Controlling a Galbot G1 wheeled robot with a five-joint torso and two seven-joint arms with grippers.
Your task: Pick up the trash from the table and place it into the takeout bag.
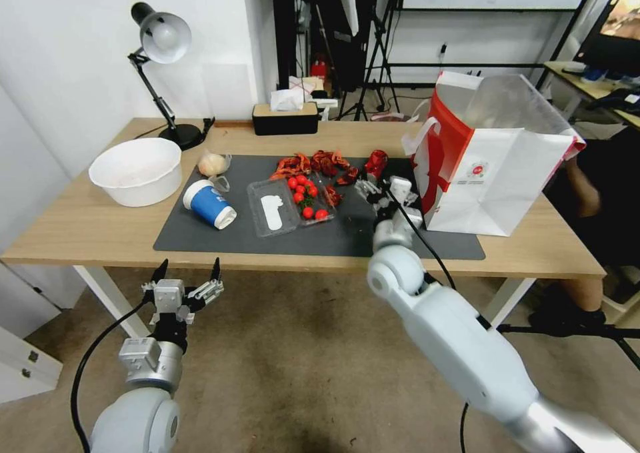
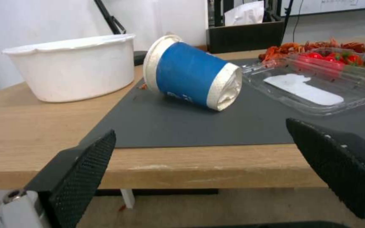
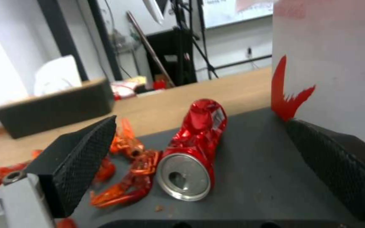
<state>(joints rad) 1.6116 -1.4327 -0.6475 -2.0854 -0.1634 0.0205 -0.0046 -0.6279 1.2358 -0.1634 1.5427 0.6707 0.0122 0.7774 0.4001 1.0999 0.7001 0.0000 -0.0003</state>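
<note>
The room is lit brightly and evenly from above. Only soft, faint shadows are cast under the things on the table [image 1: 87, 230]. In the head view, straight lines are bent near the edges, and the wall on the robot's left is washed out pale. A bright patch of glare is seen on the foil inside the takeout bag [image 1: 497, 173].

In the left wrist view, the blue cup [image 2: 191, 76] is seen sharply, while the far wall is blown out white and the nearest black fingers [image 2: 81, 171] are a little soft.

In the right wrist view, the crushed red can [image 3: 193, 155] is shown with shiny glints, and the background is blurred. A very bright white patch is seen at one side.
</note>
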